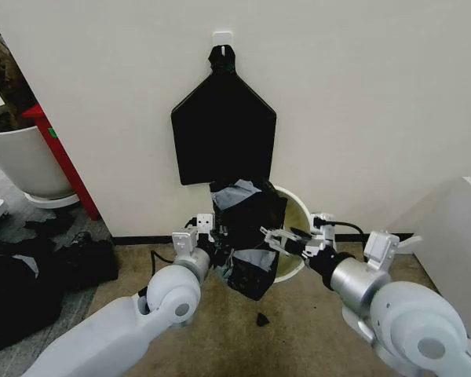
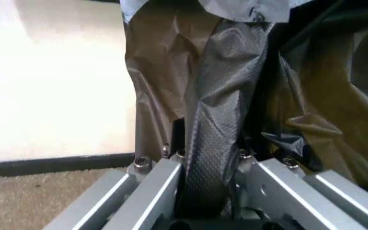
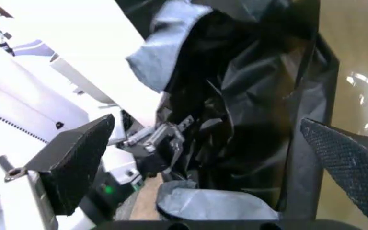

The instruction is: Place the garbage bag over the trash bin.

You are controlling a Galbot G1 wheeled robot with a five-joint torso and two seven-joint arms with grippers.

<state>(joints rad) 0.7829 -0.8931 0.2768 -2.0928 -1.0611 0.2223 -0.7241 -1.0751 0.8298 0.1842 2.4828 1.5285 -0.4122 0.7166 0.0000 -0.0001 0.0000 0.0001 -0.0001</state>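
Against the round cream trash bin (image 1: pixel 297 210), left claw (image 2: pixel 211 191) pinches the crinkled glossy garbage bag (image 1: pixel 247 236); right claw (image 3: pixel 216 158) gapes.

thin crinkled plastic with a glossy sheen is seen on the garbage bag (image 1: pixel 247 236); smooth cream plastic on the trash bin (image 1: pixel 297 216); brushed metal on the left hand (image 2: pixel 203 191); rough matt carpet on the floor (image 1: pixel 298 322).

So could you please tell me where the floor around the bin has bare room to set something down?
Bare carpet lies in front of the trash bin, between the two arms, apart from one small dark scrap. It is crowded at the bin itself, where the garbage bag hangs between the left tool and the right tool, and leftwards, where dark clutter lies below the plant pot.
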